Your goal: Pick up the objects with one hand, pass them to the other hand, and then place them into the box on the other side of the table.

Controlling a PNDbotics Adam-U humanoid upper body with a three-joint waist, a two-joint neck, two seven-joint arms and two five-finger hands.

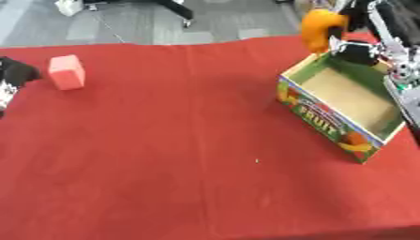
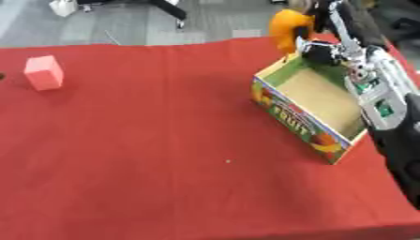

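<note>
An orange rounded object point(image 2: 287, 28) hangs above the far corner of the open cardboard box point(image 2: 292, 117) with fruit print, at the table's right side. My right hand point(image 2: 321, 50) is shut on it, and the arm comes in from the right edge over the box. The box's brown floor shows bare. A pink block point(image 1: 66, 71) stands upright on the red cloth at the far left. Just left of that block, my left hand point(image 1: 13, 75) shows as a dark shape at the view's left edge.
The red tablecloth point(image 1: 180, 140) covers the whole table, with a tiny pale speck point(image 1: 257, 161) near the middle. Beyond the far edge lies grey floor with chair legs point(image 1: 182, 11).
</note>
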